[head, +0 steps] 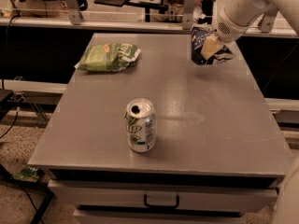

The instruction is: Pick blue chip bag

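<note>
At the middle of the view we see the grey table (224,125), which takes up most of the scene, with a drawer front and its dark handle (161,202) below the near edge. From the upper right the white robot arm (243,8) reaches down over the table's far right corner. Well apart from it, on the far left of the top, lies the light green chip bag (107,57), flat and untouched.

The blue chip bag (197,38) is at the far right of the table, crumpled and tipped up rather than lying flat. A dark shadow sits on the surface under it, so we judge that it is raised off the table or only just brushing it. An opened green soda can (140,125) stands upright near the front, far from both bags.

The gripper (209,47) is right at the blue bag, its pale fingers closed onto the bag's crinkled middle.

We judge the task to be far along: the right bag is reached and the grasp looks made. What we think is left is to carry the bag clear of the table and show that the hold is firm, since a thin, slippery bag pinched at one spot could slide out.
</note>
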Motion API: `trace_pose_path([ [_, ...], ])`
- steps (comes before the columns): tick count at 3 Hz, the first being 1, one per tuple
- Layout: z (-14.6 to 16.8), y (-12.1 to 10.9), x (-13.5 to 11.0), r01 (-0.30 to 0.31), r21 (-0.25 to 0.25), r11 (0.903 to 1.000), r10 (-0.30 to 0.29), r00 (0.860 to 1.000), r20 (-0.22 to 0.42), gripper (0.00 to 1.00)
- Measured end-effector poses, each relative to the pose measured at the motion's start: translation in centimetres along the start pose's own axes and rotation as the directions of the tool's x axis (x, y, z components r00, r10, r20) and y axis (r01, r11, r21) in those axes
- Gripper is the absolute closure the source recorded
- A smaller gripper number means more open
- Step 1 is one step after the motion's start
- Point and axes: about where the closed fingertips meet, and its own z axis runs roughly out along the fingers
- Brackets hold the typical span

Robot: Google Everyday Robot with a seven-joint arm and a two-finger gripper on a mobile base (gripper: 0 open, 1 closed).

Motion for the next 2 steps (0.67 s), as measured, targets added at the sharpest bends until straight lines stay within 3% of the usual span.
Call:
trace_pose_path([
  [2,-5.3,1.5,-2.5,0.091,0.004,0.9958,-0.091,0.991,0.101,1.00],
])
